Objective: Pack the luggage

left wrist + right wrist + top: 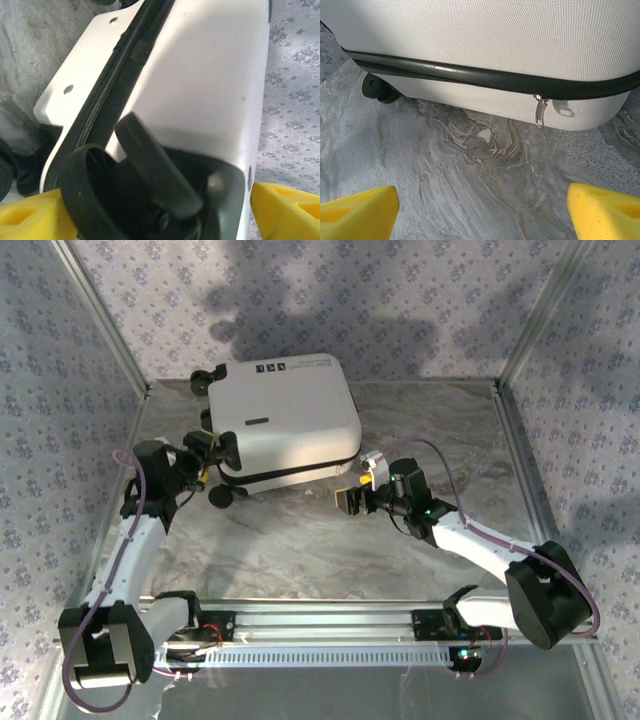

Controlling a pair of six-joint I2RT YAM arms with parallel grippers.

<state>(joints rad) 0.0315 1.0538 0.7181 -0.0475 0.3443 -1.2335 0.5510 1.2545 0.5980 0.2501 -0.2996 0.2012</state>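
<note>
Closed luggage (285, 420) is seen just ahead. A wheel (130, 190) is straddled by the spread left tool (207, 462), and the zipper pull (539, 109) is faced by the spread right tool (352, 485). Zipping seems in hand; the pull must be pinched next.

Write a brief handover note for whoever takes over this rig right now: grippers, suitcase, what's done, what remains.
Left gripper: open, fingers either side of a wheel at the luggage's left end, not clamped.
Right gripper: open, above bare table, facing the zipper pull, apart from it.
Luggage: lying flat, shells closed.
Done: lid is down.
Left: probably finishing the zip; how far it runs cannot be told.
</note>
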